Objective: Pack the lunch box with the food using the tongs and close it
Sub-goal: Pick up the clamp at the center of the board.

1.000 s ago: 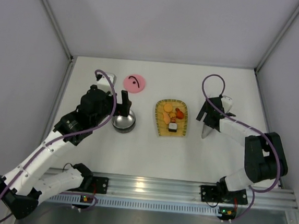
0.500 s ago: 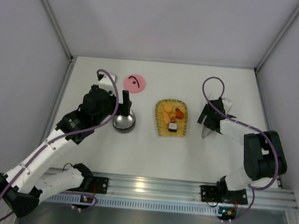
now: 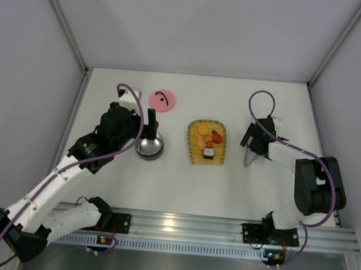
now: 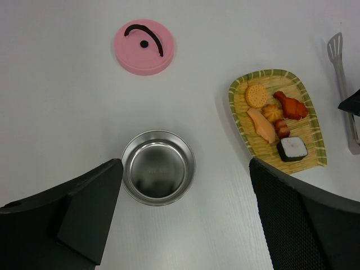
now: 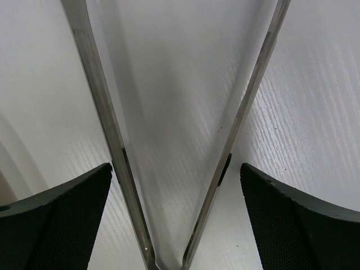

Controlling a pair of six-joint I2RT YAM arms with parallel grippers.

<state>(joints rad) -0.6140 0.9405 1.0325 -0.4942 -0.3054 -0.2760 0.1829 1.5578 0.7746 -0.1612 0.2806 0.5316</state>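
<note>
Top view: slim pale V-shaped metal tongs [image 3: 247, 158] lie right of the yellow woven tray [image 3: 189, 139], under the right gripper [image 3: 251, 147] | Left wrist: left gripper [image 4: 185, 216] wide, empty, above the round steel lunch box [image 4: 158, 167] | Right wrist: spread fingers [image 5: 56, 219] straddle both arms, unclosed; best to squeeze centred, gently.

Bright, even light fell from overhead on the white table [image 3: 176, 179], leaving only short, soft shadows. Below the left gripper [image 4: 185, 162], the small round shiny steel bowl [image 4: 158, 167] carried mild glare on its rim. Between the dark, underlit black fingers [image 5: 56, 225] of the right gripper [image 5: 175, 166], the thin pale metal tongs [image 5: 102, 112] threw broad grey shadows, and the table grain looked crisp.
</note>
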